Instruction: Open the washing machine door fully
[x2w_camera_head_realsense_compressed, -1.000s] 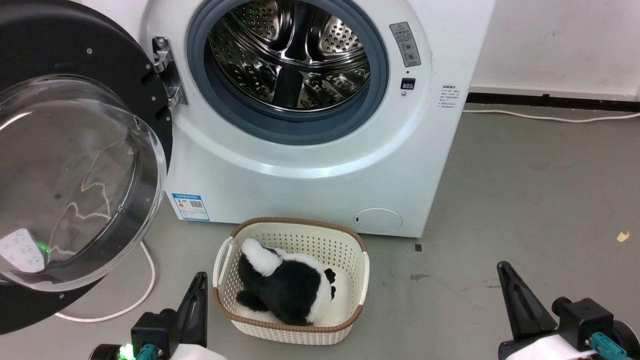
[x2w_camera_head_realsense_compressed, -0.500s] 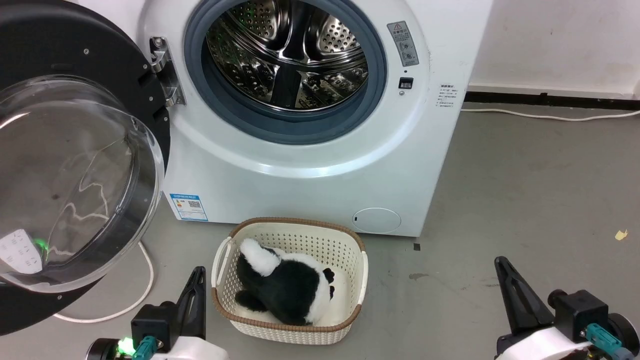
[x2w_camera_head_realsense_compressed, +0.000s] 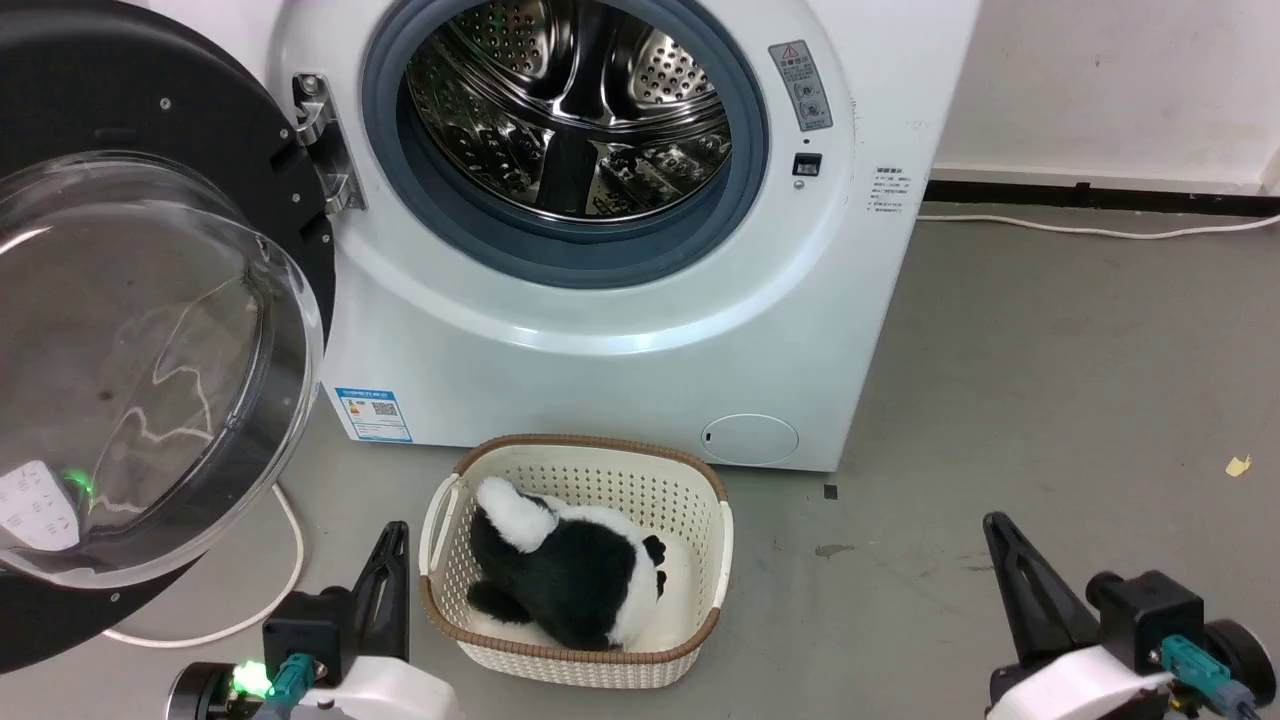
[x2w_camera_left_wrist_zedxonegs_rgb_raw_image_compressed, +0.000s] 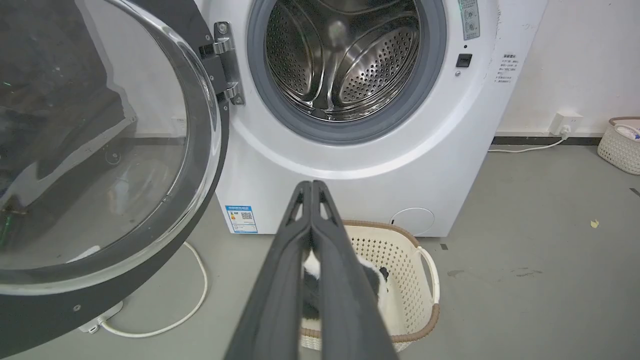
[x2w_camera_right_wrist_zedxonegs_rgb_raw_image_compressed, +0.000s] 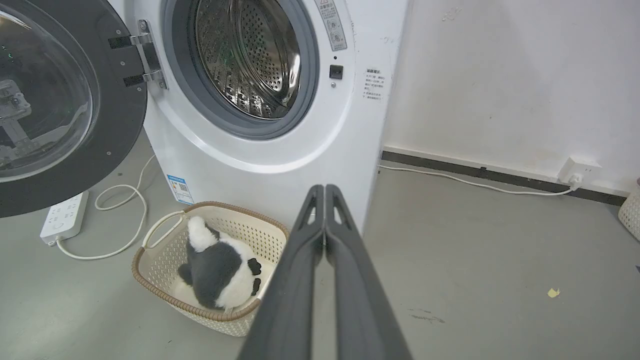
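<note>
Apart from the left hand (x2w_camera_head_realsense_compressed: 393, 540), the washing machine door (x2w_camera_head_realsense_compressed: 140, 350) stands open.

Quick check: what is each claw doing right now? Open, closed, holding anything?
Left claw: closed, holding nothing.
Right claw: closed, holding nothing.

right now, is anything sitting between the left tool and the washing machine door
Nothing visible does. The left tool, shut, hangs low just right of the lower rim of the washing machine door, open air between them. A white cable lies flat beneath that gap; the basket sits on the tool's other side.
</note>
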